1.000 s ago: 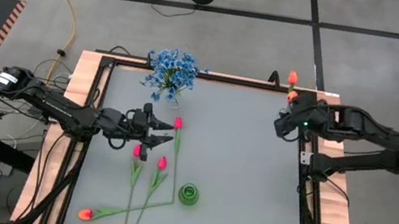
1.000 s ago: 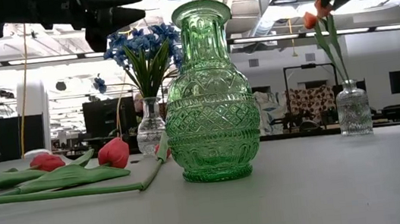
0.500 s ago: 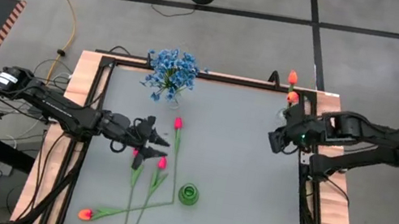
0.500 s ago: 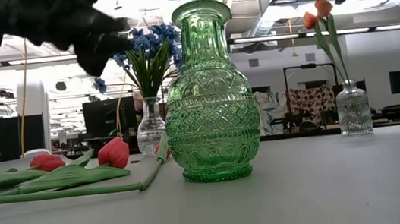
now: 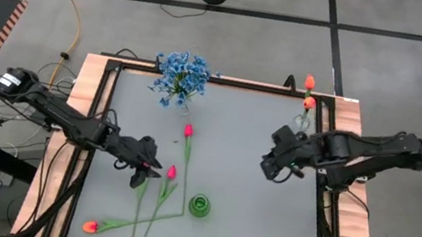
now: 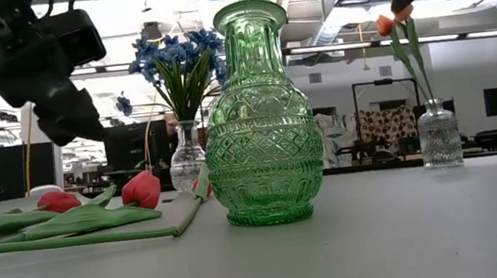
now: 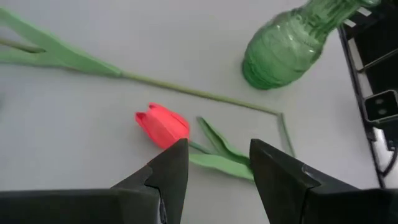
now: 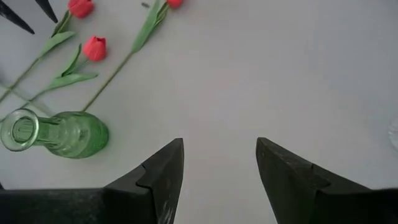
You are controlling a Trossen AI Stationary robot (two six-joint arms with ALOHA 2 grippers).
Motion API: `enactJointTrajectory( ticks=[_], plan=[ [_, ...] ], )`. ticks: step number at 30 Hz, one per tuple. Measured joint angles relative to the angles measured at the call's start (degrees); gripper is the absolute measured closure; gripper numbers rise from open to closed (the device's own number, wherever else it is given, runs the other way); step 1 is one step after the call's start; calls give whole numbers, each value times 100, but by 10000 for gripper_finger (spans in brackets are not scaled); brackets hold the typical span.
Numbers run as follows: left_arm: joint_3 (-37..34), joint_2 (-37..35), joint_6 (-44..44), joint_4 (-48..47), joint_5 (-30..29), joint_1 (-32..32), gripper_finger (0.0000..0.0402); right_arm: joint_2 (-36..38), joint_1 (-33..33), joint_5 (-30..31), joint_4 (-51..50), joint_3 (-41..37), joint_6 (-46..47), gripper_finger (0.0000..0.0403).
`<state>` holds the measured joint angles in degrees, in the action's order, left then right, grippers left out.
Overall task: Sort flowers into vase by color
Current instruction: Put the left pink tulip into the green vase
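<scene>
High view: left gripper (image 5: 148, 169) over red tulips (image 5: 171, 172) lying flat, fingers apart, empty. Right gripper (image 5: 270, 166) above bare matte table (image 5: 244, 229), released.
Low view: ribbed green glass vase (image 6: 257, 119) upright.
Left wrist: tulip bloom just ahead of fingertips (image 7: 176, 154).

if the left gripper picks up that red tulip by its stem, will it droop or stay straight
Probably droops some: the tulip has a long thin stem with the bloom at one end. It looks light, so the open left gripper should lift it easily. The narrow stem may twist or slip between the fingers.
</scene>
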<state>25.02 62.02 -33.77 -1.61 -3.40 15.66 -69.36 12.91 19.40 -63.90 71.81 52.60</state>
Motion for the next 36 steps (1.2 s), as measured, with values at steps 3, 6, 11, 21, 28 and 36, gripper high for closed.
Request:
enactJointTrajectory(
  ticks=[3,6,11,21,28,36],
  plan=[
    [0,0,-285,7,-111,229,242,-272,59,7,181,1,-12,175],
    [0,0,-617,7,-194,484,242,-522,98,9,311,0,-51,175],
    [0,0,-1276,-80,-106,885,242,-890,109,11,324,0,-51,175],
    [0,0,-4012,-1428,1032,1058,242,-1542,104,13,332,0,-54,175],
    [0,0,-4994,-1846,399,1053,242,-1849,104,13,427,0,-53,175],
    [0,0,-5637,-1847,-43,1043,242,-1887,137,12,734,-4,-147,175]
  ],
)
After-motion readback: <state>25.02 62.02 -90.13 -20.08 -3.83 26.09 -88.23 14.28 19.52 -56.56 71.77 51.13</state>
